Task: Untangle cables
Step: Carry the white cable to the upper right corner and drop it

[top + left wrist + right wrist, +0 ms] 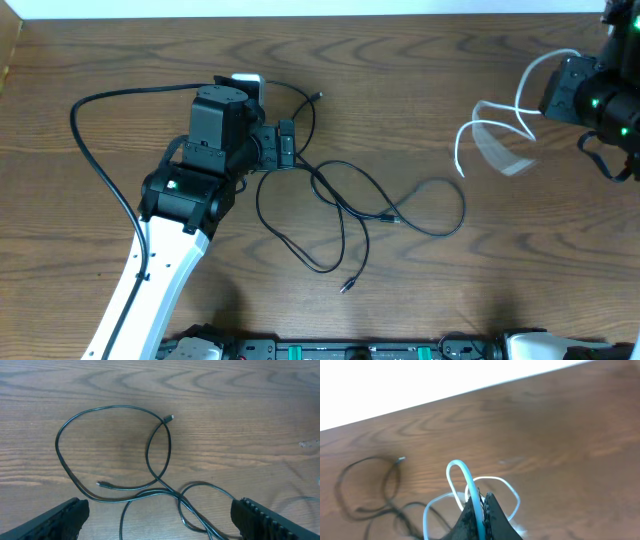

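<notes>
Thin black cables (345,205) lie looped and crossed on the wooden table's middle; they also show in the left wrist view (150,460) and far left in the right wrist view (365,485). My left gripper (283,145) is open, high over their left end, with nothing between its fingers (157,515). A white cable (500,125) hangs in loops at the right, lifted off the table. My right gripper (482,505) is shut on the white cable (462,475); in the overhead view the gripper (560,90) sits at the far right.
A thick black arm cable (100,140) arcs left of the left arm. A white block (248,82) sits behind the left wrist. The table's far edge (320,20) meets a white surface. Arm bases (340,350) line the near edge.
</notes>
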`<state>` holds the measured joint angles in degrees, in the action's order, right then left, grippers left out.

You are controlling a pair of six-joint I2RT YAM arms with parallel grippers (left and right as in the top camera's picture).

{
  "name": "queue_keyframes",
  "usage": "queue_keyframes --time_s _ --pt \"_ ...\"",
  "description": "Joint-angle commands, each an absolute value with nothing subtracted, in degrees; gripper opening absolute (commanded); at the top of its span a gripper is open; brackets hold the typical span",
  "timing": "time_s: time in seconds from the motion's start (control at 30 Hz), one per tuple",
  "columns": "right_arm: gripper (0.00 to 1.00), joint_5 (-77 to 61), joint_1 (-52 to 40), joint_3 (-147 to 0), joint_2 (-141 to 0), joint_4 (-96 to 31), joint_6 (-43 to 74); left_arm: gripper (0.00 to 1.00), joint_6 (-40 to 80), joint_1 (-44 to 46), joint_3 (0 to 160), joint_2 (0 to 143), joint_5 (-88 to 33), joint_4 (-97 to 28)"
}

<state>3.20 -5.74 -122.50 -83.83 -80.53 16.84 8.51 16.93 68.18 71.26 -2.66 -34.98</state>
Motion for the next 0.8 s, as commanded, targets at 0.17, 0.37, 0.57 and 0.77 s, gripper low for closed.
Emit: queue_keyframes --time_s 0.17,0.37,0.57,0.77 --pt "0.01 -6.9 -5.65 -124.2 -82.21 -77.32 12.14 0.96 7.31 16.84 68.58 71.81 -2.13 -35.2" --pt "0.01 1.17 -5.65 -124.14 -82.3 -78.37 13.26 0.96 7.31 16.84 68.58 71.83 -2.13 -35.18" --pt "0.01 14.31 -5.52 -124.01 -82.63 -81.45 15.92 0.96 7.31 16.84 68.58 71.85 -2.13 -35.57" --pt "0.01 28.01 -1.85 -123.96 -83.05 -83.64 21.1 0.96 7.31 16.82 68.58 72.05 -2.11 -35.99"
